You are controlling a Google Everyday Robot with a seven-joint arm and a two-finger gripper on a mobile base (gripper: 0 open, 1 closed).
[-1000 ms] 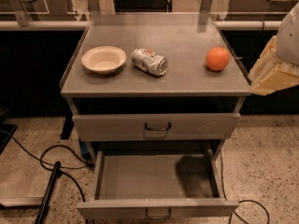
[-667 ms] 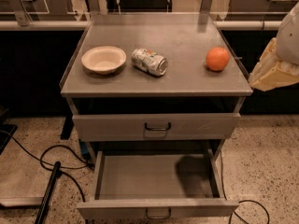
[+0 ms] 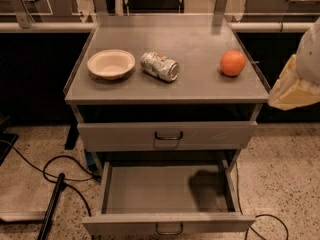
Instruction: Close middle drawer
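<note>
Middle drawer [image 3: 160,189] stands pulled well out at 6 o'clock, below the upper drawer [image 3: 125,134], so by my judgement none of the closing is done and the whole push inward is left. The gripper [image 3: 296,81] hangs at the 3 o'clock edge, well apart from it; its fingers are together. The surface [image 3: 200,39] carries a bowl [image 3: 110,64] at 10 o'clock, a can [image 3: 160,66] beside it and an orange [image 3: 233,63] at 2 o'clock. Black cables [image 3: 55,164] trail over the speckled floor [image 3: 285,169] at 8 o'clock.

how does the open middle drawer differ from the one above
The grey metal middle drawer is pulled far out, its shallow tray showing; the grey upper drawer sits much further in, tray hidden. The middle front looks slimmer than the upper front. Both carry a small dark centre handle. The claw is at the right edge of view.
</note>
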